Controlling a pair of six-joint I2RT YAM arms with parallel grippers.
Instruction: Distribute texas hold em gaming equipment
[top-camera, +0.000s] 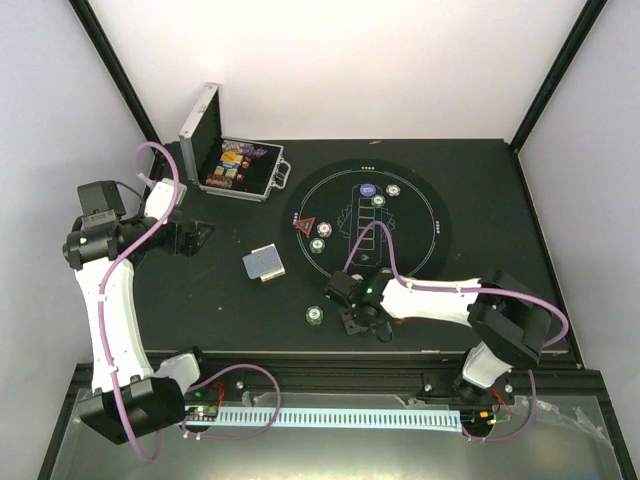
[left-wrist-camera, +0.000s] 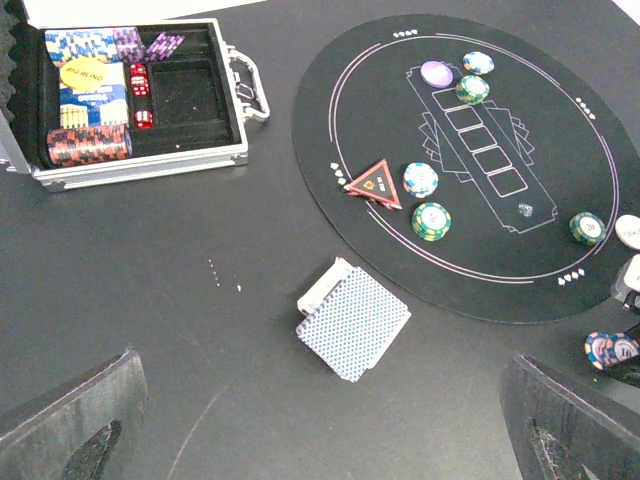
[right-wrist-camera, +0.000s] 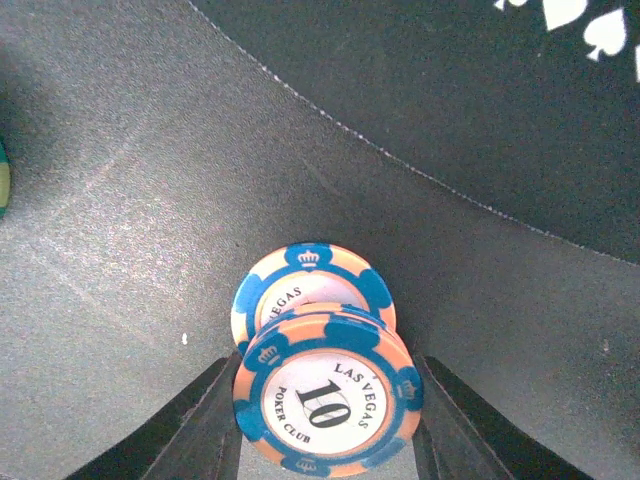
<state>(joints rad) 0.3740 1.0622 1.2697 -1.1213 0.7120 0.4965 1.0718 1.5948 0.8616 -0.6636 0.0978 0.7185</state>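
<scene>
My right gripper (top-camera: 355, 318) (right-wrist-camera: 326, 425) is shut on a blue-and-orange "10" poker chip (right-wrist-camera: 328, 402), low over the table just off the round mat's near edge. A second such chip (right-wrist-camera: 310, 283) lies under and behind it. These chips also show in the left wrist view (left-wrist-camera: 611, 349). On the mat (top-camera: 420, 240) lie a purple button (top-camera: 368, 189), a red triangular marker (top-camera: 305, 225), blue-white chips (top-camera: 324, 232) and green chips (top-camera: 317, 245). A green chip (top-camera: 315, 314) lies off the mat. The card deck (top-camera: 264, 263) (left-wrist-camera: 353, 320) lies left of the mat. My left gripper (top-camera: 190, 238) (left-wrist-camera: 320, 440) is open and empty.
The open silver case (top-camera: 240, 170) (left-wrist-camera: 150, 160) stands at the back left with chip rows, dice and a yellow button inside. A white button (left-wrist-camera: 630, 230) lies at the mat's near edge. The mat's near edge runs just behind the right gripper.
</scene>
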